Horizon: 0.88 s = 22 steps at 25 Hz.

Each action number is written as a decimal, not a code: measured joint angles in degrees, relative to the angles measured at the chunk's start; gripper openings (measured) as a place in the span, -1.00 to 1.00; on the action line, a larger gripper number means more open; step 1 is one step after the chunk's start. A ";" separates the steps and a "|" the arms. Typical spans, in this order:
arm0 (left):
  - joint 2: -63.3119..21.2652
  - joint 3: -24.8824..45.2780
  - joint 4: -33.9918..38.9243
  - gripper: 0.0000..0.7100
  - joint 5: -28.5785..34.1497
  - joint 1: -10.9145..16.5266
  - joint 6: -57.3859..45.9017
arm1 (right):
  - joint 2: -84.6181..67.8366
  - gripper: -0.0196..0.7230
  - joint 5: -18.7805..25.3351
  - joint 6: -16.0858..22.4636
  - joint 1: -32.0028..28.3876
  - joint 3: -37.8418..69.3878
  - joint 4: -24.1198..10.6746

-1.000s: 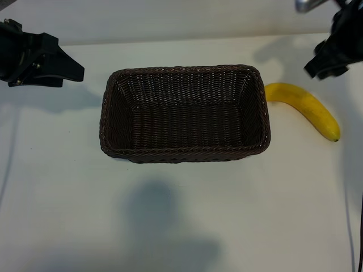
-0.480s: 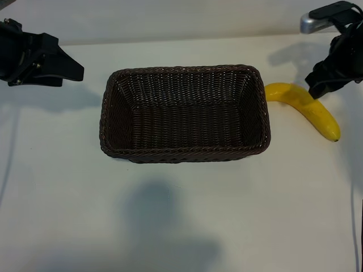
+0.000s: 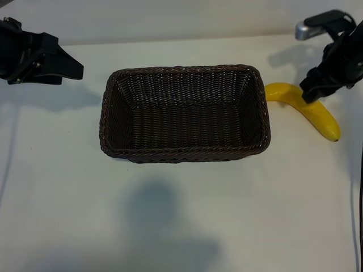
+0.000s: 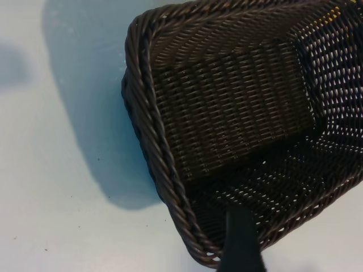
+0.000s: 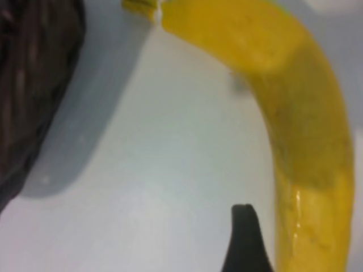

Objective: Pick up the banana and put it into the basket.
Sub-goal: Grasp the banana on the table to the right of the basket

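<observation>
1. Exterior view. One dark brown rectangular woven wicker basket (image 3: 185, 113) with braided rim, mid-table and empty. One smooth, bright yellow, curved banana (image 3: 309, 109) lying on the white table (image 3: 181, 215) just beside the basket's right end wall, outside it. Right hand (image 3: 315, 93), black, poised over the banana's middle, fingers spread, nothing between them. Left hand (image 3: 71, 69), black, parked well apart from the basket at the table's far left, fingers also spread and empty.

2. Left wrist view. The basket's (image 4: 238, 141) corner and bare woven floor; one dark fingertip (image 4: 243, 241) at the frame edge. No banana inside.

3. Right wrist view. The banana (image 5: 295, 124) close below, the basket wall (image 5: 34, 85) beside its stem end; one dark fingertip (image 5: 244, 238) over bare table next to the fruit.

4. Handling note, as judgement: step in hand is the grasp. Best to centre the fingers astride the banana's thickest part, across its curve, descend until they flank it, then close gently to avoid bruising or rolling it away.
</observation>
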 joint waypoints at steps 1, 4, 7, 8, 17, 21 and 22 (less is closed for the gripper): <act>0.00 0.00 0.00 0.54 0.00 0.00 0.00 | 0.65 0.41 -0.39 0.00 0.00 0.00 -0.29; 0.00 0.00 0.00 0.54 0.00 0.00 0.00 | 2.38 0.41 -1.91 0.00 0.00 0.00 -0.95; 0.00 0.00 0.00 0.54 -0.26 0.00 0.14 | 3.65 0.41 -3.23 -0.23 0.00 0.00 -0.95; 0.00 0.00 0.00 0.54 -0.38 0.00 0.18 | 3.95 0.41 -3.59 -0.38 0.00 0.00 -0.95; 0.00 0.00 0.11 0.54 -2.23 0.00 0.26 | 7.00 0.40 -5.61 -0.56 0.00 0.00 -0.90; 0.00 0.00 0.11 0.54 -2.85 0.00 0.26 | 7.59 0.17 -5.63 -0.13 0.00 0.00 -0.90; 0.00 0.00 0.11 0.54 -2.91 0.00 0.26 | 7.48 0.17 -5.40 -0.19 0.00 0.00 -0.90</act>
